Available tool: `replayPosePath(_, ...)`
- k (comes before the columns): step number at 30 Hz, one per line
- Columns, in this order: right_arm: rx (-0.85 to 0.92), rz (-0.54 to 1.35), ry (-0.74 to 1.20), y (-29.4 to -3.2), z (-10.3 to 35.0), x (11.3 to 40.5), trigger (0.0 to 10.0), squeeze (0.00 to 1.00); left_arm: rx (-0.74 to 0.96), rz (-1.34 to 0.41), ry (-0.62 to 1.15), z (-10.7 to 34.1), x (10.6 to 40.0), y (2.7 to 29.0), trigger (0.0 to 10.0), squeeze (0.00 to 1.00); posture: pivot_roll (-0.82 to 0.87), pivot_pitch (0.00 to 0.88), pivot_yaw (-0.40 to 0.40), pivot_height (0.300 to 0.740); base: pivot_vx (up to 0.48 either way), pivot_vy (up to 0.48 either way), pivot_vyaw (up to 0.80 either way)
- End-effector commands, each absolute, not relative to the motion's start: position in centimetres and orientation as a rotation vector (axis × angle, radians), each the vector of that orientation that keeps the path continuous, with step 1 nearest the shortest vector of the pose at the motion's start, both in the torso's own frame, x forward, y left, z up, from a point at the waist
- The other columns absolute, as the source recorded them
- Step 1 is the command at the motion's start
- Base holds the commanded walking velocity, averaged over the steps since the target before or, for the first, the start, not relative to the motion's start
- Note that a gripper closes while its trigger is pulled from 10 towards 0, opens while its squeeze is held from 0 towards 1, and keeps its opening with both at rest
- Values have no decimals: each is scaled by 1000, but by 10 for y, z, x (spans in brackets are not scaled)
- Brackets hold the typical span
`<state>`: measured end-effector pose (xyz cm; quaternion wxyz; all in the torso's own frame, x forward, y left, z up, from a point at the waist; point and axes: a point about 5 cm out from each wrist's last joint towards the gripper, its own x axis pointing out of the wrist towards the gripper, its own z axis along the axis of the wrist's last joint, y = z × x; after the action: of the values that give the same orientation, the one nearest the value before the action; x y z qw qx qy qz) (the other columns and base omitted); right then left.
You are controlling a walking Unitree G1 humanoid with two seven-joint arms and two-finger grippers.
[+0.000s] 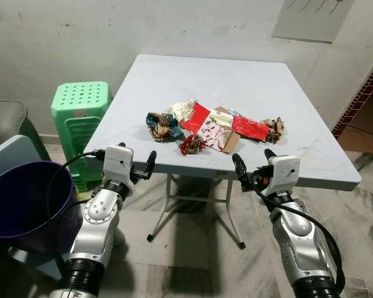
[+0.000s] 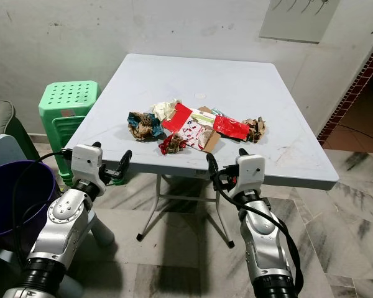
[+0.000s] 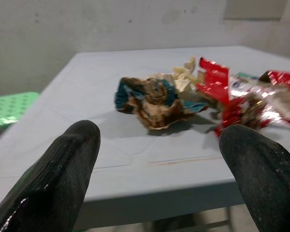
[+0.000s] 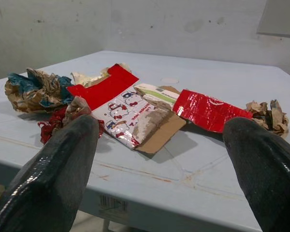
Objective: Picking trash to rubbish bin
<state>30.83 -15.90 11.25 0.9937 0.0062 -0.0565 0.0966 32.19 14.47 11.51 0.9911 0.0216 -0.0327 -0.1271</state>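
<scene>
Both hands, left hand (image 1: 142,166) and right hand (image 1: 253,167), hovered wide open and empty before the table (image 1: 248,87) edge, facing crumpled wrappers (image 1: 208,127).

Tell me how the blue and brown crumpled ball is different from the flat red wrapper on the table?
The crumpled ball is scrunched into a lump, while the red wrapper lies nearly flat. The ball is brown with blue patches; the wrapper is shiny red. The ball sits at the pile's left end, facing the left end effector; the wrapper lies towards the right end, nearer the right end effector. Both rest on the table, untouched.
</scene>
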Motion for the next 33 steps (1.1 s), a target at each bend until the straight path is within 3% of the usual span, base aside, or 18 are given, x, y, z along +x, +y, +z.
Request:
replayPosePath(1,10,175,-121,-161,113,309,10000,0,37,-269,-60,116,321,141,10000,0,3,0,-39,740,0,0,0)
replayPosePath(14,-6,172,-113,-159,109,306,10000,0,12,-275,-54,117,322,142,10000,0,-1,0,-45,740,81,0,0)
replayPosePath(33,-21,171,-106,-163,108,305,10000,0,-9,-286,-67,120,322,140,10000,0,-1,0,-50,740,426,0,0)
